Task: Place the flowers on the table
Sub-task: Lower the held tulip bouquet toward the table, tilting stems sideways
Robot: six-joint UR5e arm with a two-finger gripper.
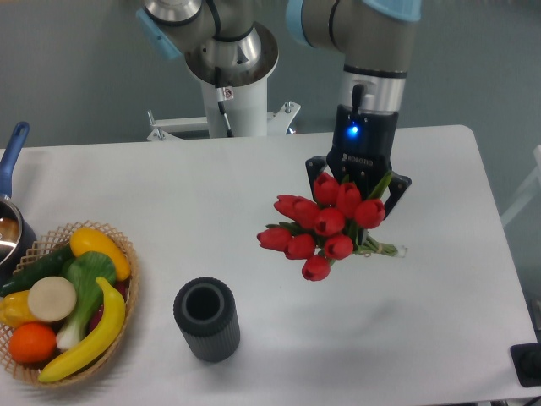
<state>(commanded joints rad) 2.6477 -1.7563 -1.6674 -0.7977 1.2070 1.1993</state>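
Note:
The flowers (324,225), a bunch of red tulips with green stems, hang over the right half of the white table (439,321), heads pointing left and toward the camera, stem ends to the right. My gripper (361,190) is right behind and above the bunch, its black fingers (396,189) either side of the stems and shut on them. The stems where it grips are mostly hidden by the blooms. The bunch hangs clear of the table.
A dark ribbed cylindrical vase (206,319) stands near the front, left of the bunch. A wicker basket (128,296) of fruit and vegetables sits at the left edge. A pot with a blue handle (12,161) pokes in at far left. The robot base (230,68) is behind the table.

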